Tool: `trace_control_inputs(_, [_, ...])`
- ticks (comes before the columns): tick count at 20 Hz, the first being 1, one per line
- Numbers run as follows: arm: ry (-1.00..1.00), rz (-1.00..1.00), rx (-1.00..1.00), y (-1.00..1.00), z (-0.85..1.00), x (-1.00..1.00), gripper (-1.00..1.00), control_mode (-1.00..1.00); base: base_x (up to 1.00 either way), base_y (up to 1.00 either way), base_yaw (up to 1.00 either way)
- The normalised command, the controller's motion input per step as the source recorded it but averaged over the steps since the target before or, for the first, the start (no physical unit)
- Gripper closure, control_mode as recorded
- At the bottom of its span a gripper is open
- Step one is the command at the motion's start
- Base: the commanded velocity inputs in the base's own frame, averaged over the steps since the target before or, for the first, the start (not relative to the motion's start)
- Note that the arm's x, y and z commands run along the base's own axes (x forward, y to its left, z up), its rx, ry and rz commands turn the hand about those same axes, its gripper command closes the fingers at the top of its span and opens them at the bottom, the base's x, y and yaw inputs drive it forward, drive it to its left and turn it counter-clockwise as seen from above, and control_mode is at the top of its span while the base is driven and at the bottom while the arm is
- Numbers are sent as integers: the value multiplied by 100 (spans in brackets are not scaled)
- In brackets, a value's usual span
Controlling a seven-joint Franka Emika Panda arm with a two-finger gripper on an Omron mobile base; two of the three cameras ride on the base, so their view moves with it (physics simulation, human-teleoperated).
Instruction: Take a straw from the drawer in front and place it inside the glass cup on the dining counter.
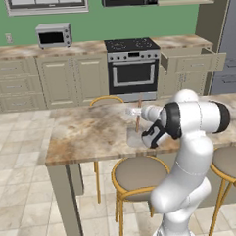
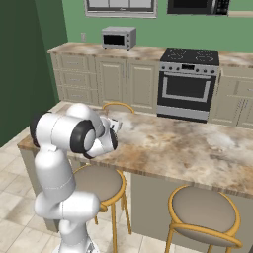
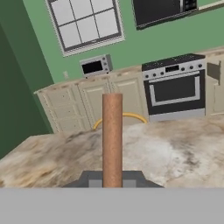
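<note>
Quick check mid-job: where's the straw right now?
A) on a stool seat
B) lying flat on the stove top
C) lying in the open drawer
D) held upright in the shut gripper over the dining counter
D: the straw rises from the shut gripper above the dining counter.

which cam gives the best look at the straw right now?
Hand view: the straw rises upright from the shut end effector, large and unobstructed. In the left base view it is a thin stick above the dining counter, beside the arm. In the right base view I can't make it out.
</note>
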Motion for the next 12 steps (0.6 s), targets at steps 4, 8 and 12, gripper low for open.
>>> trace_control_inputs(4, [0,0,-1,7,-10,0,100,-100,0,0,0])
trace_control_inputs(8, [0,0,-1,12,-11,3,100,-100,0,0,0])
trace_control_inputs(12, [0,0,-2,8,-14,0,100,-100,0,0,0])
